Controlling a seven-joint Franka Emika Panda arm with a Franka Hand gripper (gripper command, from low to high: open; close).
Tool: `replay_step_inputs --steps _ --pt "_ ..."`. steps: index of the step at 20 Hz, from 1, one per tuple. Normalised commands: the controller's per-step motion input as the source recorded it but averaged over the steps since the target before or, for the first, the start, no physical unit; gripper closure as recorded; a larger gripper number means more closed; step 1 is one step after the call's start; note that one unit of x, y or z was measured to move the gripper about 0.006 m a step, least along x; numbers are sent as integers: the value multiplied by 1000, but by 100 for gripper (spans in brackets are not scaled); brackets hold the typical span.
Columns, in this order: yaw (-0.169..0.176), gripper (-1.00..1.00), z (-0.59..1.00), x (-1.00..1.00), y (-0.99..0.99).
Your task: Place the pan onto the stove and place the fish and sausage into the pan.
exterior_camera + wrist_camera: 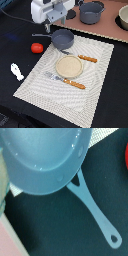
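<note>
The dark grey-blue pan lies at the placemat's far corner, its thin handle pointing to the exterior view's left over the black table. It fills the wrist view, with its handle running away from it. My gripper hangs just above the handle, open and holding nothing. The red sausage lies on the table left of the pan and shows at the wrist view's edge. The white fish lies farther front left. The pinkish stove board lies at the back.
A larger grey pot stands on the stove. A pale bowl sits at the back right. The woven placemat carries a tan plate and two pieces of orange-handled cutlery.
</note>
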Motion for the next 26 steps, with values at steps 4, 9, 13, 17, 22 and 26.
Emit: replay_step_inputs --steps 4,9,13,17,22,26 --pt "-11 -100 -458 0 -23" --pt "-39 -100 -379 35 -38" --pt "-42 -100 -356 25 -21" --pt "-43 -100 -285 83 0" --pt "-39 -100 -229 97 0" --pt "-31 -100 -89 107 0"
